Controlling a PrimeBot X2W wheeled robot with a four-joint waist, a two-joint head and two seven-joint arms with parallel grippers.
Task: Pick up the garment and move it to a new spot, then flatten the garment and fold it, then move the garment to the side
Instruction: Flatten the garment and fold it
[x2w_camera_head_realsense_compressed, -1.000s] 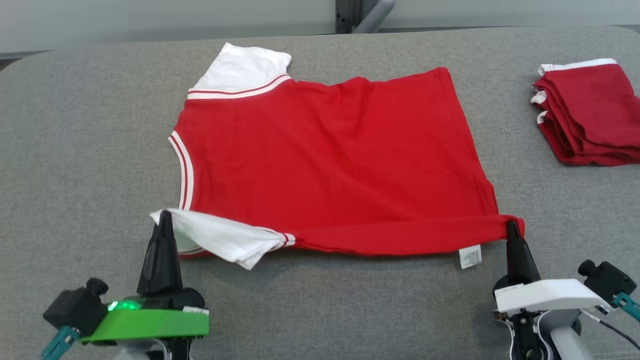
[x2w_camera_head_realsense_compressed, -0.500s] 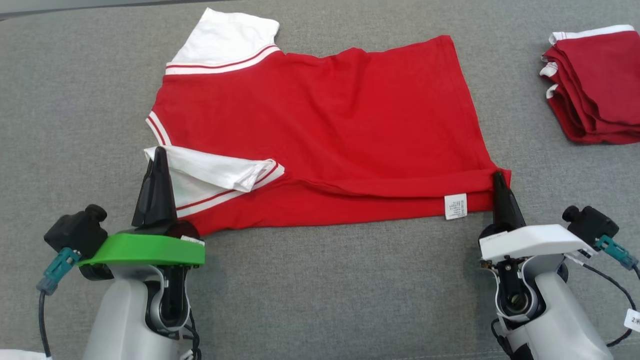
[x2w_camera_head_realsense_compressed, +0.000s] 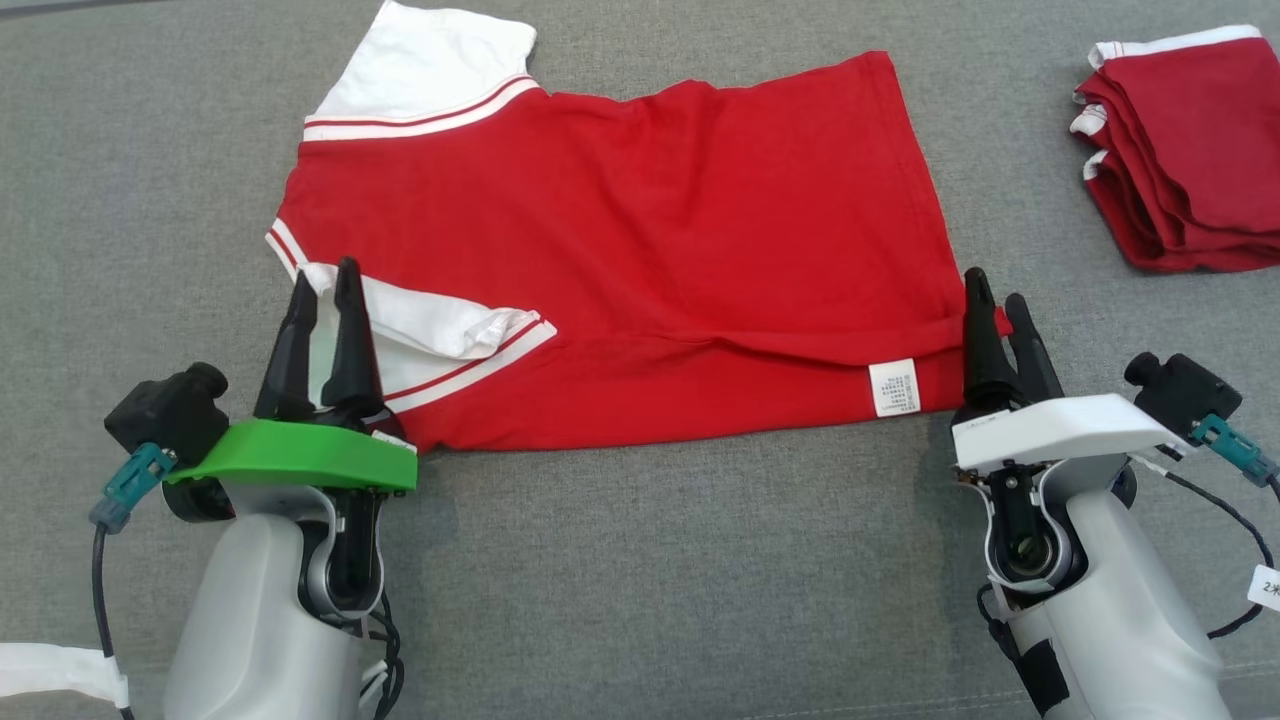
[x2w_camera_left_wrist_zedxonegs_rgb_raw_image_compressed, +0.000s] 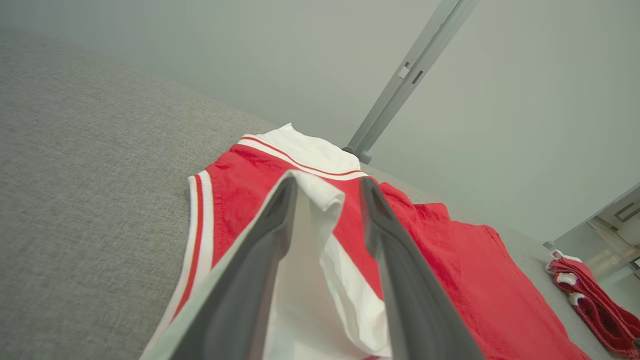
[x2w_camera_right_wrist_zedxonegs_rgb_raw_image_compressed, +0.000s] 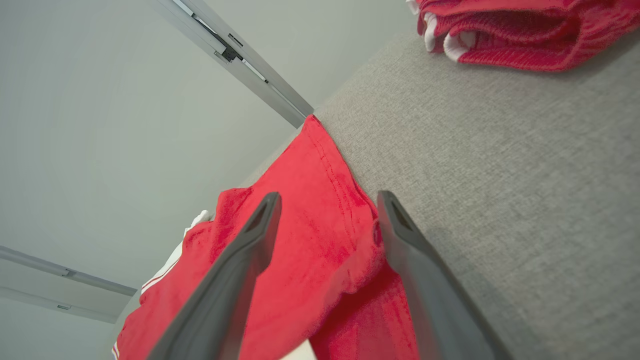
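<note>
The left pincer (x2w_camera_head_realsense_compressed: 325, 278) has its two fingers parted a little. The folded-over white sleeve (x2w_camera_head_realsense_compressed: 430, 325) of the red T-shirt (x2w_camera_head_realsense_compressed: 640, 230) lies between them, unclamped. The right pincer (x2w_camera_head_realsense_compressed: 995, 290) is spread wider, with a finger on either side of the shirt's near hem corner and the cloth loose between them. The T-shirt lies on the grey fabric bench (x2w_camera_head_realsense_compressed: 640, 560) with its near edge folded over and a white care label (x2w_camera_head_realsense_compressed: 893, 387) showing. A stack of folded red garments (x2w_camera_head_realsense_compressed: 1180, 160) sits well apart at the far right.

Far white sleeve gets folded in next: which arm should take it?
Left, probably. The far white sleeve lies beyond the left gripper; the right gripper stands open at the opposite hem corner of the red shirt.
</note>
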